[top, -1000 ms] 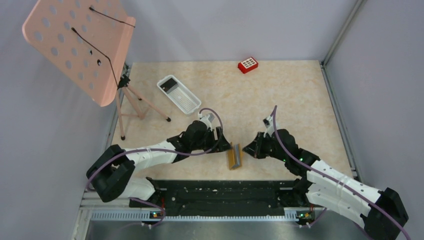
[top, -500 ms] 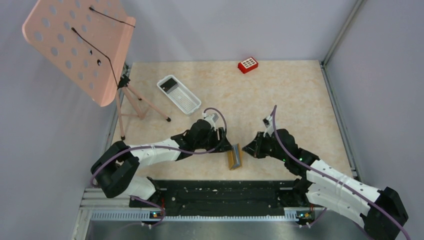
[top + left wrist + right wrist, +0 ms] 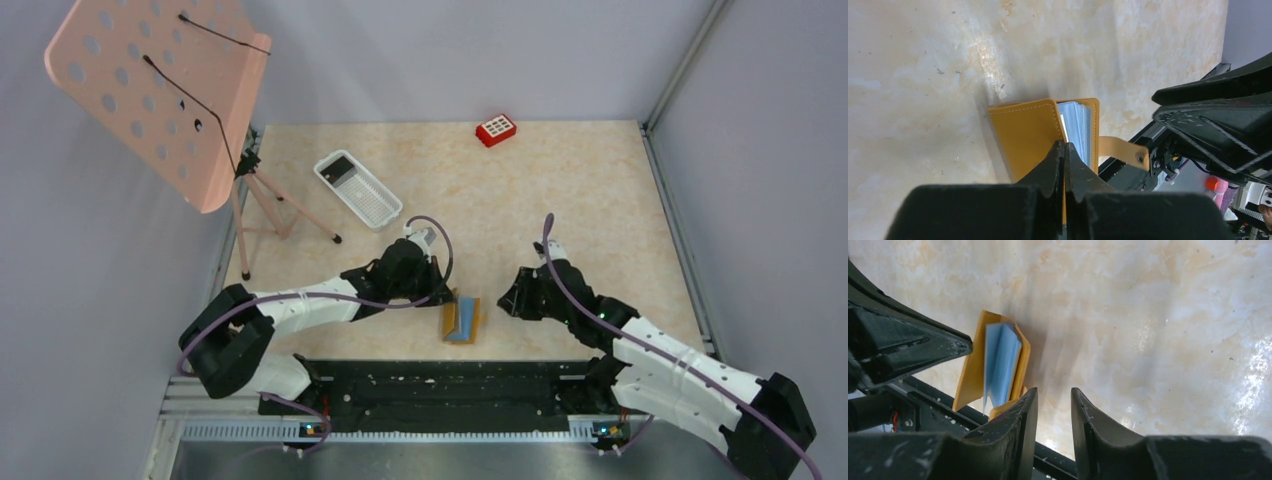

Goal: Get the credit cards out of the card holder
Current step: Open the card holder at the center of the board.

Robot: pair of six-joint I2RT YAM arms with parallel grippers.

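Observation:
The tan card holder (image 3: 462, 320) lies near the table's front edge, spread open with its light blue pages (image 3: 466, 322) showing. My left gripper (image 3: 451, 297) is shut on the edge of its left cover (image 3: 1028, 135), pinching the cover between the fingertips (image 3: 1064, 146). The holder's strap (image 3: 1122, 150) hangs loose to the right. My right gripper (image 3: 505, 301) stands open just right of the holder (image 3: 973, 375), apart from it, with nothing between its fingers (image 3: 1054, 396). No credit cards show among the pages. One dark flat card (image 3: 341, 167) lies in the white tray.
A white mesh tray (image 3: 366, 194) sits at the back left. A pink perforated stand on a tripod (image 3: 250, 190) rises at the left edge. A small red block (image 3: 495, 129) is at the far back. The black base rail (image 3: 440, 380) runs just in front of the holder.
My left gripper has closed on the holder's cover. My right gripper has opened, let go and drawn back to the right. The holder has gone from standing nearly shut to spread open.

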